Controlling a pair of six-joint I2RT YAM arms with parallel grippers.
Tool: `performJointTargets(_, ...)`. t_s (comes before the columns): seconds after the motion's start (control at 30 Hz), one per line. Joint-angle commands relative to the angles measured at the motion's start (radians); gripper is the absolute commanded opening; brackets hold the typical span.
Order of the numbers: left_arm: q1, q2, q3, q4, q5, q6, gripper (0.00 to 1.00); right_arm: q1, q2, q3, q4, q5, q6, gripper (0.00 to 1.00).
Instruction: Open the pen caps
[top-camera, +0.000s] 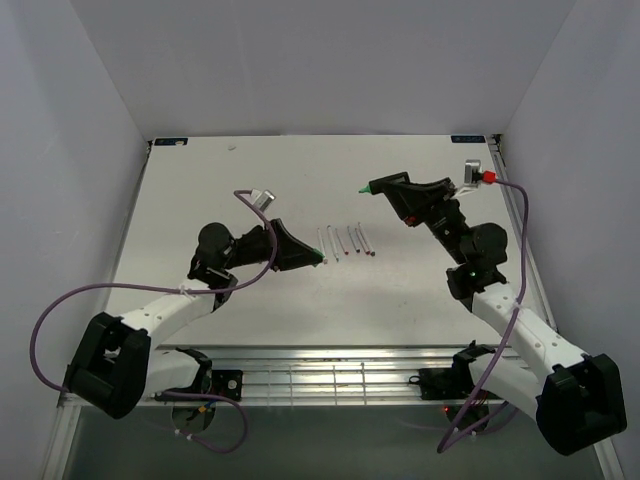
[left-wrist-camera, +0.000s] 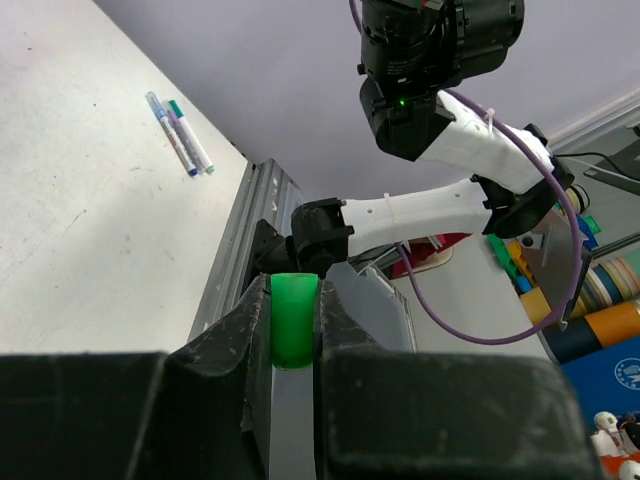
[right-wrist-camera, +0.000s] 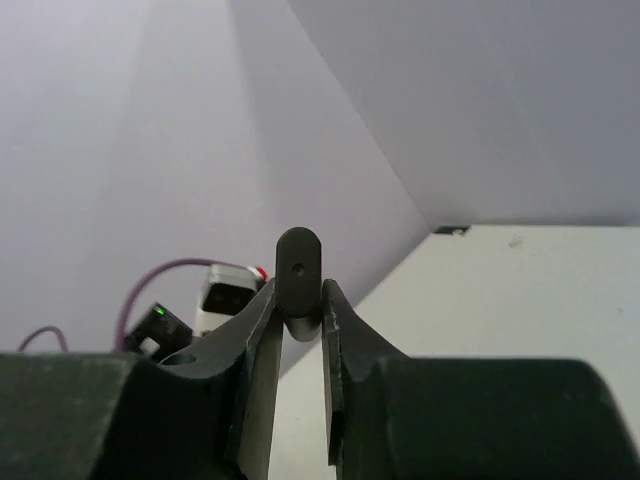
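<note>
- We find the left hand (top-camera: 316, 259) clenched on the green cap (left-wrist-camera: 293, 322), held well above the middle of the desk (top-camera: 200, 190).
- The right hand (top-camera: 374, 187) grips the black marker (right-wrist-camera: 298, 272) farther back. The marker's long axis runs across the desk, and its green tip points toward the left arm's side.
- Cap and marker sit well apart, so we judge this one opened.
- The white pens (top-camera: 345, 241) lie in a row on the desk between the two hands. Their long axes run near-to-far, with the coloured ends toward the arm bases.
- The left hand is the nearer, its tips just beside the leftmost pen. The right hand stands beyond the row and off to its right.
- We cannot tell at this size whether those pens wear caps.
- In our judgement, both hands must set down their loads before either can take a pen from that row.
</note>
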Motion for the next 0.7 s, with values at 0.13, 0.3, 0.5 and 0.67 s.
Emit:
performJointTargets(0.13,0.03,-0.129,0.112,-0.585,-0.302,0.319,0.0,-0.008,0.093,0.294,-0.594,0.007,-0.265,0.08)
performJointTargets(0.3,0.044,-0.206,0.186,-1.011,-0.796,0.41,0.0,-0.08,0.301,0.567,-1.158,-0.158,-0.388,0.08)
performJointTargets(0.5,0.09,-0.176,0.208,-1.235,-1.243,0.389,0.0,-0.17,0.593,0.822,-1.563,-0.251,-0.622,0.08)
performJointTargets(0.67,0.107,-0.22,0.105,-1.198,-1.392,0.342,0.0,-0.17,0.703,0.941,-1.752,-0.007,-0.779,0.08)
